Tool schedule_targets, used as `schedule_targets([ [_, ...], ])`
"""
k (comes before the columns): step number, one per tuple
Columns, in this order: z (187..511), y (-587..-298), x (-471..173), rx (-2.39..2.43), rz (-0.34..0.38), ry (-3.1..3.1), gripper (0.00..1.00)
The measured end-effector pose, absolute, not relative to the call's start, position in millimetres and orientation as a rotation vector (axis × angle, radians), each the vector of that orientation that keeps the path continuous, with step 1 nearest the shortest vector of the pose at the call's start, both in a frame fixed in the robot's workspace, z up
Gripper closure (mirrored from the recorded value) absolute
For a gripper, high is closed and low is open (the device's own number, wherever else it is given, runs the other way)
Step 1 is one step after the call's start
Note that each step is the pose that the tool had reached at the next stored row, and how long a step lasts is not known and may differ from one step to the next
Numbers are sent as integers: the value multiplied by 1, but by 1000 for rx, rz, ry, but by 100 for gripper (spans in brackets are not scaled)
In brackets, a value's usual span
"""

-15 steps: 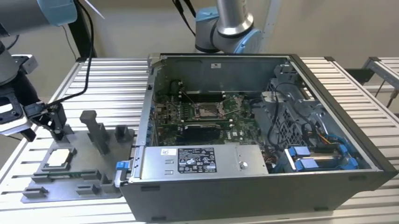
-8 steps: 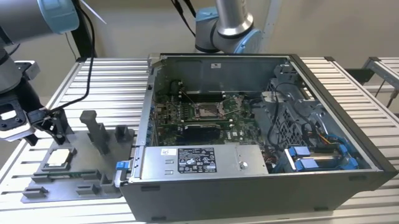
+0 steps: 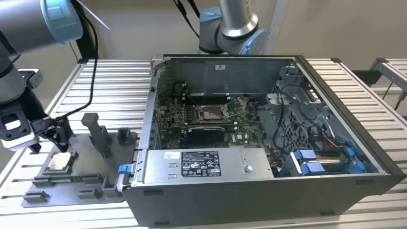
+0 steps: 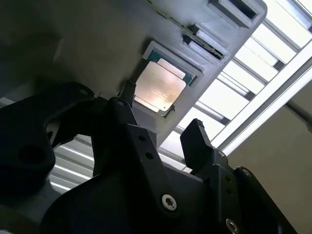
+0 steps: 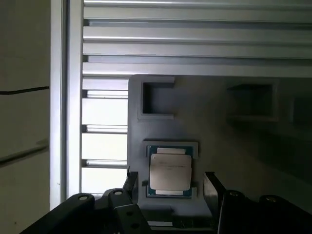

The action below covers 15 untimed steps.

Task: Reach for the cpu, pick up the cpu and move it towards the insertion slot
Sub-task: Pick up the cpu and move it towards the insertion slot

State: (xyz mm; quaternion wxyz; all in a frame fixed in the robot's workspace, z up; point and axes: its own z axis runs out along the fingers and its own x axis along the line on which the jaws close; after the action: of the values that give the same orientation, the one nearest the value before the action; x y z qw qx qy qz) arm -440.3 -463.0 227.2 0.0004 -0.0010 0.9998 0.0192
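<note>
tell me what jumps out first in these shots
The big open computer case dominates the exterior view, with the shiny insertion slot on its green board. At the exterior view's left, the cpu sits in a grey fixture, silvery face up. The hand hangs just above it, open, a finger on either side in both wrist views.

A small square silvery-white metal cpu (image 5: 169,171), rimmed in green, shows against a matte grey plastic fixture tray (image 5: 204,122) and the pale ribbed silver aluminium table (image 3: 121,95). The gripper (image 5: 170,181) is black, and the grey robot arm (image 3: 25,21) carries light-blue joint caps (image 3: 64,21). Inside the dark grey metal computer case (image 3: 254,198), a green circuit board (image 3: 190,125) surrounds the shiny silver-framed, dark-centred insertion slot (image 3: 213,110).
</note>
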Motion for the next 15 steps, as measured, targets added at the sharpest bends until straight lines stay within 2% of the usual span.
schedule_targets([
  [15,203,-466,-441,-3,60,3140,0],
])
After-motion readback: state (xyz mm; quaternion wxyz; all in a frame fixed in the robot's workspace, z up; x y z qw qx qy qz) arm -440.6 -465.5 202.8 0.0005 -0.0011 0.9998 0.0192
